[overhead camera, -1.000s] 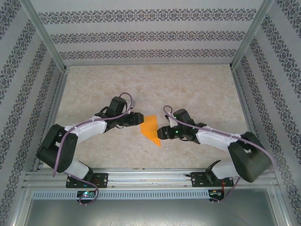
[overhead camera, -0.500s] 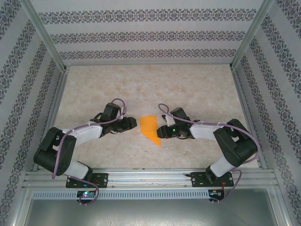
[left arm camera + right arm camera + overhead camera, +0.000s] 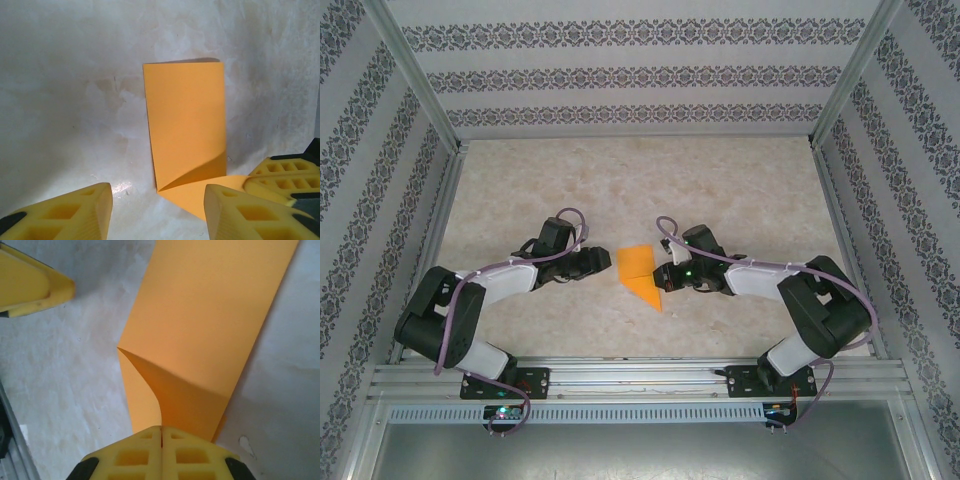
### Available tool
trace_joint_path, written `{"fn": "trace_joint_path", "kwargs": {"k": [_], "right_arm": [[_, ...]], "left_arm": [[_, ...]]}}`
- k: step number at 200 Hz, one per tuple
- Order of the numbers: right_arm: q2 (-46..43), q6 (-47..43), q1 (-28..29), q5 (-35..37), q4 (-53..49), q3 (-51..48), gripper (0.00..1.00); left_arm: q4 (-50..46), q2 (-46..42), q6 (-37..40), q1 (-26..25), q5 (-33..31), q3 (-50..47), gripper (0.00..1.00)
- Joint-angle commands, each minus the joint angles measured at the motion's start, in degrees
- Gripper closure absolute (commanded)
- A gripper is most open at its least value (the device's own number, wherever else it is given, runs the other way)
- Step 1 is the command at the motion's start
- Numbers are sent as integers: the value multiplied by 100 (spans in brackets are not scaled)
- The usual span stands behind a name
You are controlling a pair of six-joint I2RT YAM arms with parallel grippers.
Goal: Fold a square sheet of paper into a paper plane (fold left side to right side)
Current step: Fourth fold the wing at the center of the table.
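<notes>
Since a second ago right gripper (image 3: 161, 432) has clamped paper (image 3: 210, 315) corner | left gripper (image 3: 157, 197) jaws apart, just short of paper | we should carry flap across squarely, edges aligned.

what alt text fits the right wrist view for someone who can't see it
The right claw, shut, pinches a raised corner of the folded orange paper lying on a pale mottled table. One yellow finger of the left claw shows at the upper left, off the paper.

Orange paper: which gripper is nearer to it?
Right. The right gripper is shut on the orange paper's lifted corner; the left gripper stands open, close beside its opposite edge.
</notes>
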Motion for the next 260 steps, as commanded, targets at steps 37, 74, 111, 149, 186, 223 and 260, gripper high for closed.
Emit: {"fn": "trace_joint_path", "kwargs": {"k": [37, 74, 111, 149, 186, 223, 260], "right_arm": [[-552, 84, -136, -123, 288, -208, 100], [-671, 204, -184, -149, 498, -385, 100], [-715, 297, -210, -178, 661, -507, 100], [-700, 366, -227, -209, 776, -553, 100], [-707, 398, -245, -187, 781, -588, 100], [-930, 494, -247, 295, 535, -653, 80], [-1616, 457, -200, 1047, -302, -615, 59]], "left_arm": [[647, 413, -296, 82, 538, 268, 45], [1095, 832, -523, 85, 897, 452, 48], [1419, 1253, -700, 44, 1143, 617, 50], [1594, 1591, -773, -17, 1245, 758, 52], [1680, 1788, -790, -69, 1322, 916, 65], [1749, 1835, -750, -181, 1457, 1057, 69], [1927, 1752, -882, -234, 1560, 1048, 73]]}}
